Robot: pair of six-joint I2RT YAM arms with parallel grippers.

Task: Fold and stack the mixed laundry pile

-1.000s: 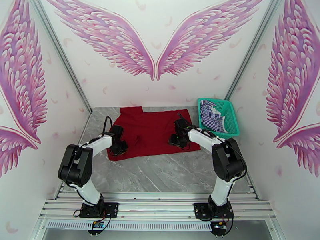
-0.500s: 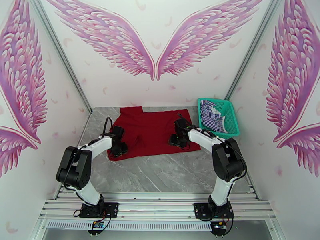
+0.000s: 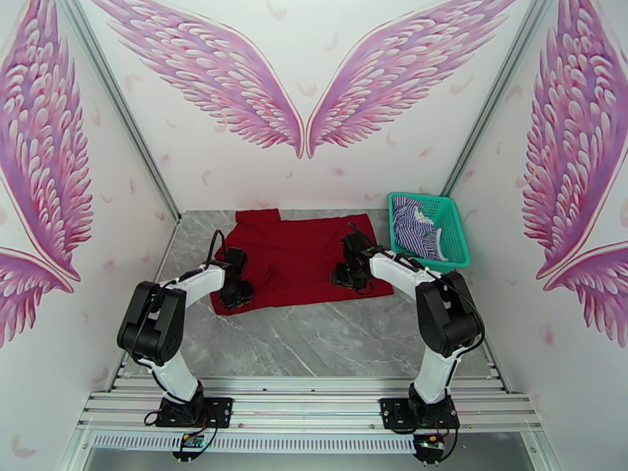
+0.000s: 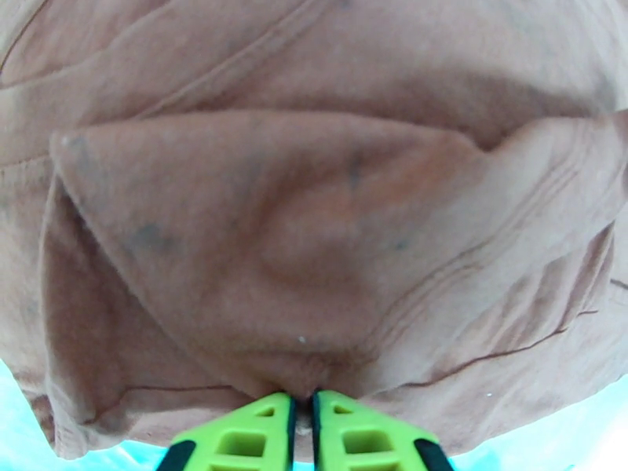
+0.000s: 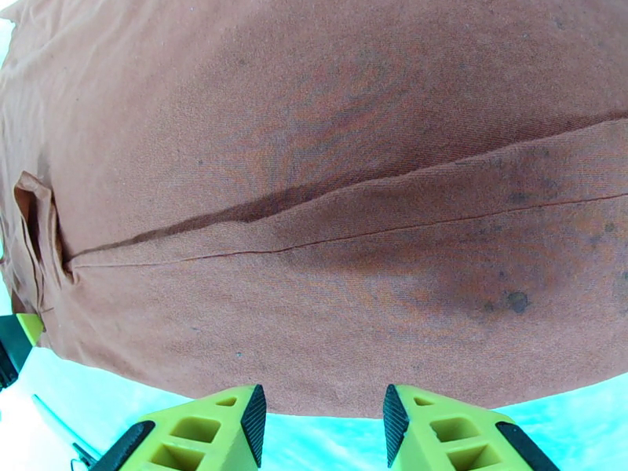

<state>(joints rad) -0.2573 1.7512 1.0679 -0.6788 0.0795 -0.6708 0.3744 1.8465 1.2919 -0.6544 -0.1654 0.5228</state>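
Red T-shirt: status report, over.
Left hand shut on red T-shirt, near edge. Right hand open at its hem. Striped shirt in teal basket.

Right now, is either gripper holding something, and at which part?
The left gripper pinches the red T-shirt at its near edge, by the left corner. The right gripper is open at that edge and holds nothing.

I count two garments: one dark red T-shirt (image 3: 302,249) and one striped shirt (image 3: 414,229). I also see one teal basket (image 3: 461,229).
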